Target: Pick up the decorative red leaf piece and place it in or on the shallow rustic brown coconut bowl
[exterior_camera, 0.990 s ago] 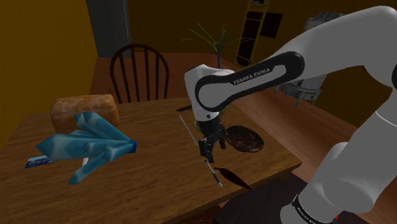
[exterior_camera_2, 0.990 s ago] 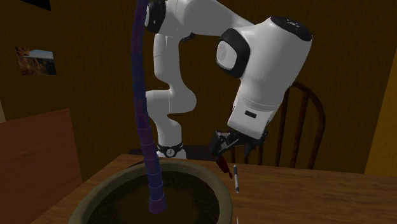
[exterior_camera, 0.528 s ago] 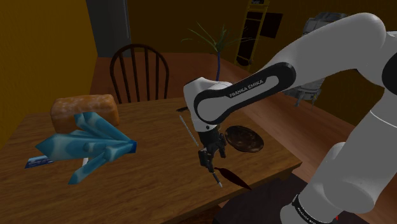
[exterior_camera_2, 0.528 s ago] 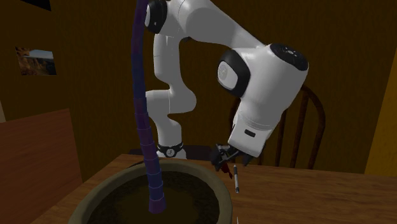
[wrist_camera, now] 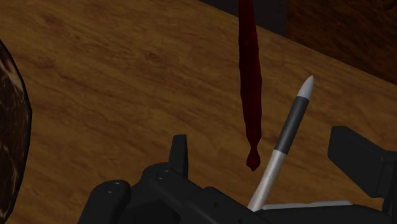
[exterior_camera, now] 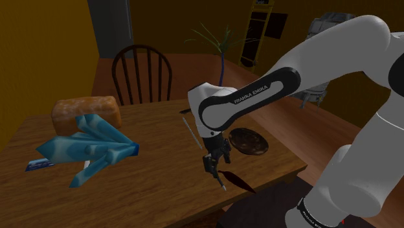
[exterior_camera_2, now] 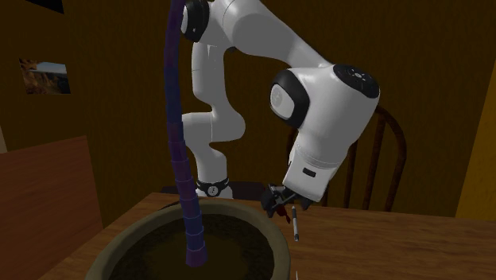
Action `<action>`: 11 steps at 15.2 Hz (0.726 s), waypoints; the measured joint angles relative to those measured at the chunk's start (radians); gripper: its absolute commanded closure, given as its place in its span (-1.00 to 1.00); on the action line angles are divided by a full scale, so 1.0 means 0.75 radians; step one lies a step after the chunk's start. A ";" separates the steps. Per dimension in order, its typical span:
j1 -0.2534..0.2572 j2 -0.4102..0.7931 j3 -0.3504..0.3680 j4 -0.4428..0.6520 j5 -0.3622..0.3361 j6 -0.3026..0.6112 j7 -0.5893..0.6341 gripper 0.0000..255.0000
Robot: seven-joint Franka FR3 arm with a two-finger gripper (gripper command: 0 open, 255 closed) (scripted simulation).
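Gripper [wrist_camera: 264, 153] of the white arm, lowered close over the wooden table [wrist_camera: 114, 83], its two black fingers [wrist_camera: 179, 151] spread wide and clasping nothing. Two things lie side by side between the fingers. One is the near tip of the dark red leaf piece [wrist_camera: 250, 83], a long narrow strip flat on the table that runs straight out ahead of the hand. The other is a grey-and-black pen [wrist_camera: 287, 130], whose pointed end also aims away from the hand and slants off from the leaf. The leaf's tip sits roughly midway between the fingers, and the pen lies between it and one finger; neither touches a finger. The brown bowl [wrist_camera: 13, 127], dark and mottled, rests on the table well outside the other finger, apart from the leaf. In the shoulder view the gripper [exterior_camera: 215, 163] points down just above the pen [exterior_camera: 194, 137], the leaf [exterior_camera: 237, 180] stretches from below the fingertips toward the table's edge, and the shallow bowl [exterior_camera: 249, 141] lies just beyond the hand. Farther from the hand on the same table [exterior_camera: 162, 188] are a blue faceted object [exterior_camera: 90, 146] and a brown loaf [exterior_camera: 87, 111]; a wooden chair [exterior_camera: 142, 71] stands behind them. In the second exterior view the gripper [exterior_camera_2: 278, 205] is low beside the pen [exterior_camera_2: 296, 224], behind a large pot [exterior_camera_2: 199, 239] with a purple stem [exterior_camera_2: 179, 135].
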 measured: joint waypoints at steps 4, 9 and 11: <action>0.000 0.000 0.000 0.000 0.000 0.000 0.000 1.00; 0.000 -0.001 0.000 0.001 0.000 -0.001 0.000 1.00; 0.000 -0.001 0.000 0.001 0.000 0.000 0.000 1.00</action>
